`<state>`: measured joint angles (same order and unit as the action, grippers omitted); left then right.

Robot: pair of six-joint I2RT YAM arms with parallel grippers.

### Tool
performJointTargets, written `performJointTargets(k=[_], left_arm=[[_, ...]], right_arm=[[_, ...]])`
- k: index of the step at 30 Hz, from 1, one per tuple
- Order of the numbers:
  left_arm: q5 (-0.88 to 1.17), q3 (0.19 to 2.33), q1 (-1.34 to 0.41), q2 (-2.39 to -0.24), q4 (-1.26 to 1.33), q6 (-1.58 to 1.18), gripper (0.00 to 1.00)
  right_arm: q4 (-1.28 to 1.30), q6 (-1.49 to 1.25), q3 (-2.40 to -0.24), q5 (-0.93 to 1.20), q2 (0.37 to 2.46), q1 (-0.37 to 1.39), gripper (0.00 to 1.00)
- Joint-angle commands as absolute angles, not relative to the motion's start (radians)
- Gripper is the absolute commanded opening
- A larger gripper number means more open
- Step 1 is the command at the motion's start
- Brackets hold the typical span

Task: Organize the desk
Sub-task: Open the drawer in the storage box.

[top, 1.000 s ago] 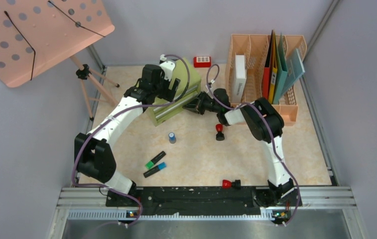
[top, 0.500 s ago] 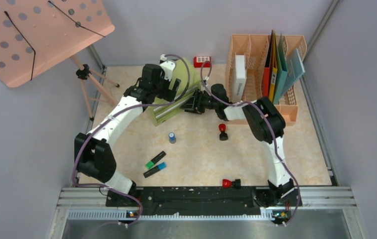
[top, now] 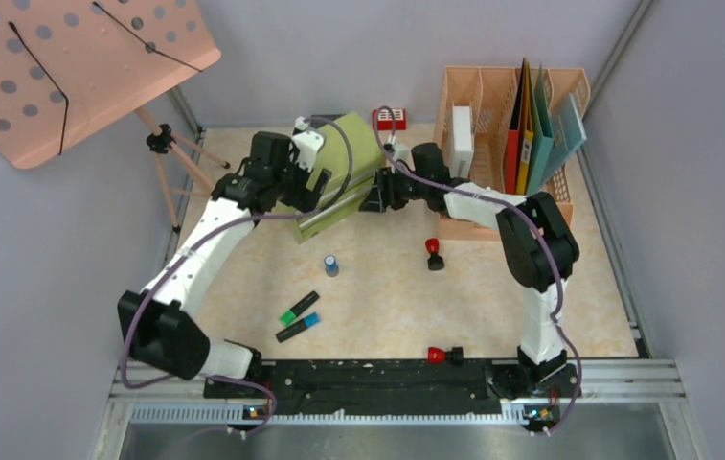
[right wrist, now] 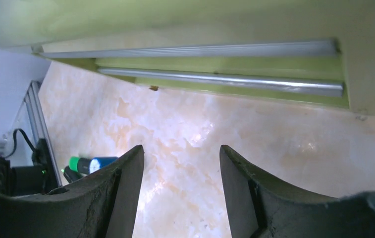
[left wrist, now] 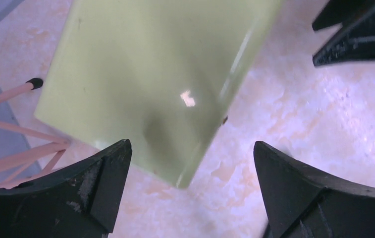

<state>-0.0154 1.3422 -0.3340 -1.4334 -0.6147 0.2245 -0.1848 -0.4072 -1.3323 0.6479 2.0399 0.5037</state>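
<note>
1. I read the left gripper [left wrist: 190, 148] as fully spread and empty. It hung above the green drawer cabinet [left wrist: 140, 64], near that cabinet's corner by the tripod leg [left wrist: 7, 94].
2. I read the right gripper [right wrist: 180, 153] as partly open, with nothing between its fingers. It faced the cabinet's front, where the two metal rails [right wrist: 215, 82] run, and I could not tell whether it touched the cabinet.
3. The desk [top: 531, 297] filled the whole work area. The cabinet sat askew at its rear centre, and the peach file rack [top: 492, 72] stood at the rear right.
4. Two highlighters [top: 298, 318], a blue-capped cylinder [top: 330, 264] and two red stamps [top: 433, 251] [top: 444, 355] lay loose on the front half, well apart from both grippers.
5. I judged the step in hand to be squaring the cabinet to the rear wall, since both arms flanked it and neither held anything.
6. To do this well, I would:
   - apply the push with flat finger faces low on the cabinet body, not on the rails;
   - keep one arm as a stop while the other rotates the cabinet slowly;
   - watch the overhead view for the cabinet's edges lining up with the wall.
7. The cabinet's smooth top looked slippery, so I would not rely on pressing down on it.
8. The drawer could slide out under a careless push.
</note>
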Motion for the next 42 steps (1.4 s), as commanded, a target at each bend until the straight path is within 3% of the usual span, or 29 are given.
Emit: performJointTargets(k=[1, 8, 16, 22, 28, 42], left_arm=[[-0.045, 1.271, -0.397, -1.258, -0.662, 0.373, 0.98], [-0.287, 1.162, -0.662, -1.180, -0.673, 0.462, 0.94], [-0.567, 0.991, -0.915, -1.305, -0.373, 0.612, 0.92], [-0.746, 1.085, -0.960, -1.614, -0.295, 0.576, 0.91], [-0.990, 1.057, -0.982, -1.889, 0.022, 0.719, 0.89], [-1.097, 0.933, -0.957, -2.058, 0.647, 1.082, 0.83]], right_arm=[[0.075, -0.126, -1.463, 0.631, 1.895, 0.521, 0.57], [0.357, -0.021, -1.580, 0.558, 1.823, 0.472, 0.58], [0.575, 0.084, -1.798, 0.630, 1.826, 0.399, 0.59], [0.619, 0.098, -1.888, 0.609, 1.832, 0.374, 0.59], [0.609, 0.065, -1.909, 0.632, 1.834, 0.326, 0.59], [0.581, 0.045, -1.821, 0.629, 1.786, 0.303, 0.59]])
